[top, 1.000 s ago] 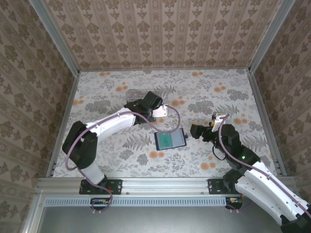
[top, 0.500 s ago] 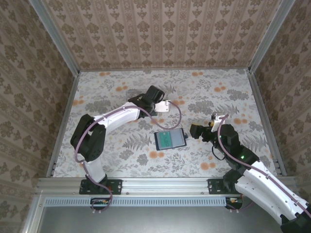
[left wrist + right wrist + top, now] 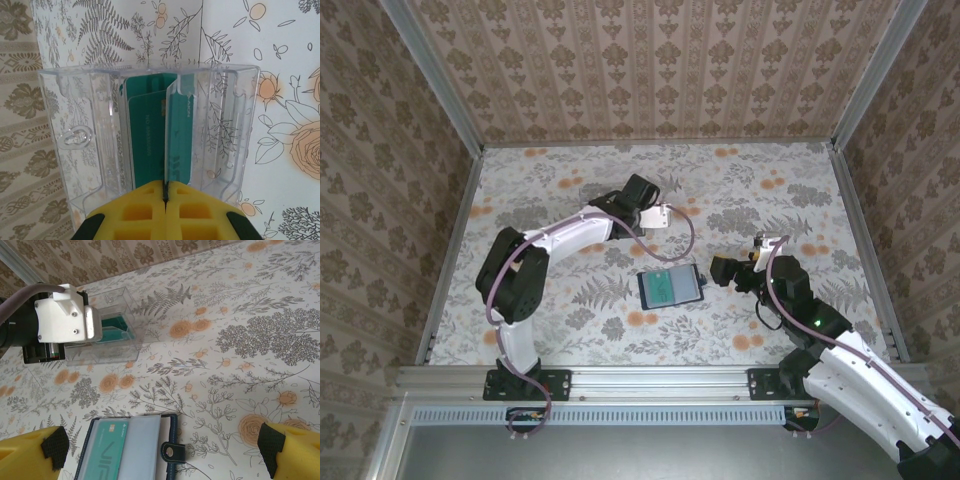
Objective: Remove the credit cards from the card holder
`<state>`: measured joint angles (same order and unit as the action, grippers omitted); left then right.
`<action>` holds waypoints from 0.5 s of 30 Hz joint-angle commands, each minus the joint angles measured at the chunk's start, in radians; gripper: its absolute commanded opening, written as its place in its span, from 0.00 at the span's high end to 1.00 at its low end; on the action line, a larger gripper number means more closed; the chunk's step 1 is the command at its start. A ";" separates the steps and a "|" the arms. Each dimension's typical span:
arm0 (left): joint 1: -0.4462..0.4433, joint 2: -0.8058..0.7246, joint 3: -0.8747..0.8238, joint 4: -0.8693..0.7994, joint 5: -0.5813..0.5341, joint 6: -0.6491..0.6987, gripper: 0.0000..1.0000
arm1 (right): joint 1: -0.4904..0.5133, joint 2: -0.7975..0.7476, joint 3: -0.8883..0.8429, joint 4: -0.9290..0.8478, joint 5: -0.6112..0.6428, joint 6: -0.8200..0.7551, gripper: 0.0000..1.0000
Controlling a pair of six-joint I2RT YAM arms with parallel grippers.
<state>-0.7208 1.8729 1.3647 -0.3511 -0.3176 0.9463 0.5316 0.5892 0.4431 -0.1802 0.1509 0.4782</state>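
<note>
Our left gripper (image 3: 165, 189) pinches a green card (image 3: 177, 135) inside the clear box (image 3: 80, 140), 11 o'clock of the open card holder (image 3: 670, 288) mid-table. Our right gripper (image 3: 162, 447) is spread wide and empty, at its 3 o'clock edge, with bare table (image 3: 770, 190) around.

The left arm (image 3: 570, 238) reaches far forward, left pincer (image 3: 165, 189) pressed closed; the right arm (image 3: 817, 335) is bent, right pincer (image 3: 722, 270) gaping wide.

Yellow-padded left gripper (image 3: 165, 196) at the bottom edge, jaws pressed together on the edge of a teal card (image 3: 179, 142), card standing inside a clear plastic box (image 3: 75, 142), second teal card (image 3: 145, 145) just beside it, floral tabletop (image 3: 280, 75) beneath.
</note>
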 commanded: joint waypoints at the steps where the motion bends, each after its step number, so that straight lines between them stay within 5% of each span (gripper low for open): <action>1: 0.019 0.014 0.016 -0.001 0.021 -0.036 1.00 | -0.005 0.001 -0.016 0.032 0.017 0.011 0.00; 15: 0.039 0.043 0.058 -0.013 0.006 -0.059 0.79 | -0.005 0.004 -0.021 0.040 0.016 0.011 0.00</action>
<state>-0.6930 1.8904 1.3865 -0.3519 -0.3038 0.9085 0.5316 0.5968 0.4347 -0.1612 0.1509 0.4782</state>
